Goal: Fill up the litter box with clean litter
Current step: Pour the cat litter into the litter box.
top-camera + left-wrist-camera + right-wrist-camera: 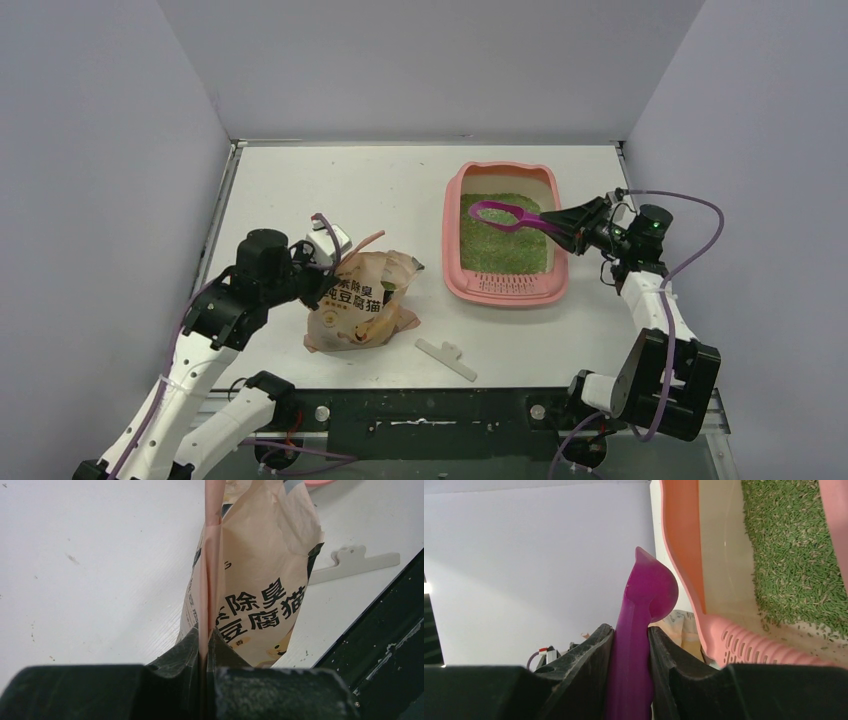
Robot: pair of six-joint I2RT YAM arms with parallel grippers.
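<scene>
Pink rectangular plastic litter box [452, 240], long axis near-far, green granule litter [497, 245] inside. My right claw [556, 222] at box's right rim grasps magenta plastic scoop [530, 220] over litter; left claw [205, 647], well left, clenched on beige paper bag [260, 580].

The beige litter bag [260, 580] bears large black Chinese characters in two lines: 除臭 above and 豆腐猫 below. A small oval mark under them, and the bag's finer print, are too small to read.
</scene>
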